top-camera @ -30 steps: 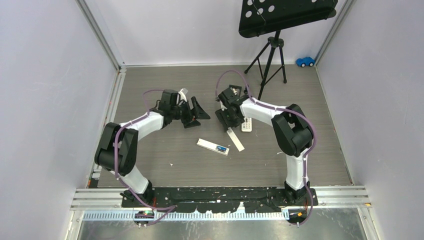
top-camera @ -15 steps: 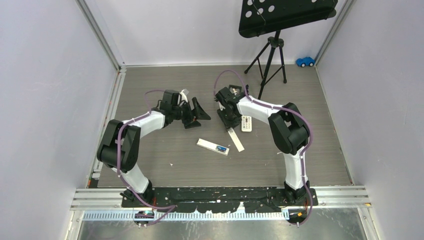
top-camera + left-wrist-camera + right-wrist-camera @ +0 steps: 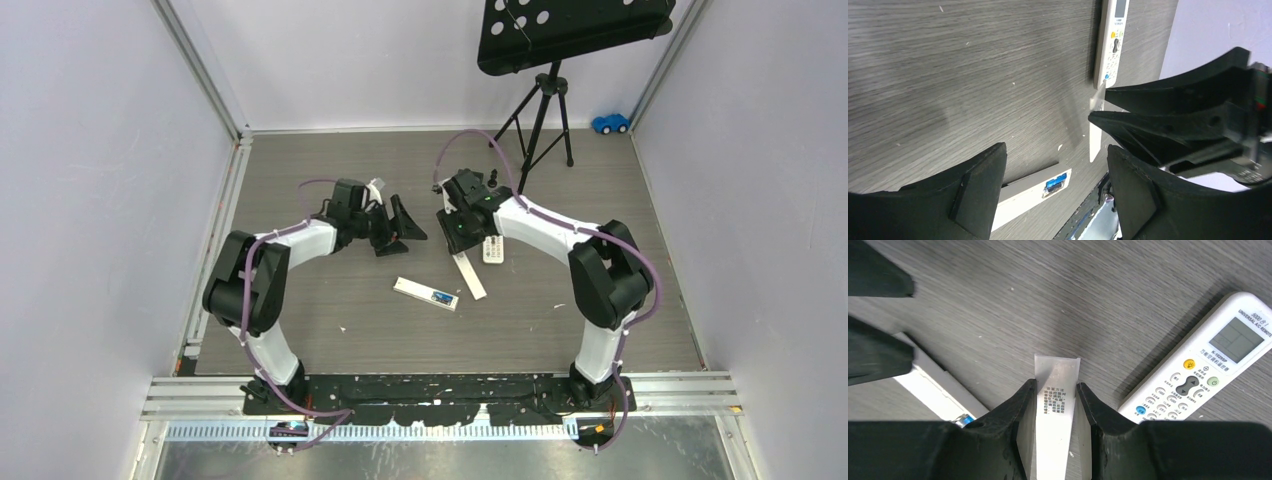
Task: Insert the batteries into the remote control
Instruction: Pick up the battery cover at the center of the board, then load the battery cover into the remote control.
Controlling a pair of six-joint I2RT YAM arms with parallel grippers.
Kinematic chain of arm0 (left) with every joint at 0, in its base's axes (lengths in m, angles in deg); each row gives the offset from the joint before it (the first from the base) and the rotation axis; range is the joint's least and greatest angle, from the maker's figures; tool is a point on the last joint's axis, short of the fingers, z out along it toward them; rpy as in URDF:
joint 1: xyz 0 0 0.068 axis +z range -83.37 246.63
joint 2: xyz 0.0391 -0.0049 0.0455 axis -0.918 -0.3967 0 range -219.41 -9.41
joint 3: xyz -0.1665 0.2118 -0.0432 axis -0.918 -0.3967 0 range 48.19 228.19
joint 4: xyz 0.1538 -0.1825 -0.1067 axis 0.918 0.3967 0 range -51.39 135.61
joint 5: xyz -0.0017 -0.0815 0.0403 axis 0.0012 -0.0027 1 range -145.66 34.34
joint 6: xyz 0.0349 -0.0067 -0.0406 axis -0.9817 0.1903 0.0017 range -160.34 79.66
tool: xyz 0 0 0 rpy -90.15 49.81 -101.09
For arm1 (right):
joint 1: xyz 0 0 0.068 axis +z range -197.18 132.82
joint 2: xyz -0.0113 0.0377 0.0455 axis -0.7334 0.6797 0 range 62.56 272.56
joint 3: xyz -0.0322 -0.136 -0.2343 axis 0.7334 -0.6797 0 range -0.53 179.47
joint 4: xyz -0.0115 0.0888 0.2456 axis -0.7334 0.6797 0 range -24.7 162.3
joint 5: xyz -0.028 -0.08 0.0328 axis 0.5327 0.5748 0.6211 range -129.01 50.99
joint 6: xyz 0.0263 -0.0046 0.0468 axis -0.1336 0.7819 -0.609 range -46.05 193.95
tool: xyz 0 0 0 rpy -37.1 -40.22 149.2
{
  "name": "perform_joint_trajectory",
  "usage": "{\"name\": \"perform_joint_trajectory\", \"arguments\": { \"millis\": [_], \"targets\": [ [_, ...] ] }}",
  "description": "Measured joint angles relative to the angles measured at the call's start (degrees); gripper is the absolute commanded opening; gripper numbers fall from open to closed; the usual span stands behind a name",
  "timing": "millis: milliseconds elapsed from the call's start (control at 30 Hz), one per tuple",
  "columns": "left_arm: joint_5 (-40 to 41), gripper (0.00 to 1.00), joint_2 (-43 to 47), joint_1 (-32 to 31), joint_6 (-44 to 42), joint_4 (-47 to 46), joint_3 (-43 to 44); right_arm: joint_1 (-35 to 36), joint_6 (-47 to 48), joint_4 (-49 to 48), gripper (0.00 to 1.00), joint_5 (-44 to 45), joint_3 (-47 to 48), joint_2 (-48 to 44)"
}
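The right elbow [image 3: 605, 272] swung outward; the right end effector [image 3: 1055, 385] pinched the white cover [image 3: 1057, 371], the left end effector [image 3: 1055, 148] was spread; loading looked unfinished.

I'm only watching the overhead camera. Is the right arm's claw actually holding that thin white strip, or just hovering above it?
Observer: Holding it. The right wrist camera shows the right gripper shut on the white strip, one finger against each long edge.
Visitor: Is anything written on it?
Observer: Yes, that camera shows a small block of printed characters on its face.
Visitor: And the blue speck on the long white bar nearby?
Observer: In the left wrist view it looks like a blue battery sitting in a recess of the long white bar.
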State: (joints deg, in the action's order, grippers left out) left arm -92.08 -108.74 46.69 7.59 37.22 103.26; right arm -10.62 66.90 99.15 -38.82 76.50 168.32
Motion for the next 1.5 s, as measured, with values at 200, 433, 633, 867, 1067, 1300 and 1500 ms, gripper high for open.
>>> {"name": "perform_joint_trajectory", "arguments": {
  "millis": [200,433,633,867,1067,1300,1500],
  "targets": [
    [-1.31,0.73,-1.66,-1.46,1.75,-2.08,0.26,0.00,0.24,-2.86,0.37,-4.44,-2.32,-3.23],
    [-3.61,0.63,-3.45,-2.12,6.14,-5.79,0.31,0.00,0.02,-5.40,0.37,-9.66,-4.09,-4.31],
    [-5.11,0.53,-4.94,-2.99,8.63,-7.72,0.52,0.00,-0.50,-7.13,0.37,-12.35,-4.26,-5.03],
    [-6.51,0.30,-6.10,-4.17,12.09,-10.67,0.55,0.00,-0.87,-8.24,0.37,-14.88,-4.52,-5.53],
    [-7.91,0.00,-6.14,-4.59,16.15,-15.74,-0.52,-0.13,-2.05,-8.94,0.37,-15.47,-4.57,-5.55],
    [-8.39,0.00,-6.08,-4.61,18.34,-18.34,-2.89,-0.59,-4.72,-8.94,0.72,-15.39,-4.66,-5.55],
    [-8.87,0.00,-5.62,-4.59,18.16,-18.43,-2.89,-2.14,-8.11,-10.21,0.87,-14.75,-9.38,-9.40]
  ]
}}
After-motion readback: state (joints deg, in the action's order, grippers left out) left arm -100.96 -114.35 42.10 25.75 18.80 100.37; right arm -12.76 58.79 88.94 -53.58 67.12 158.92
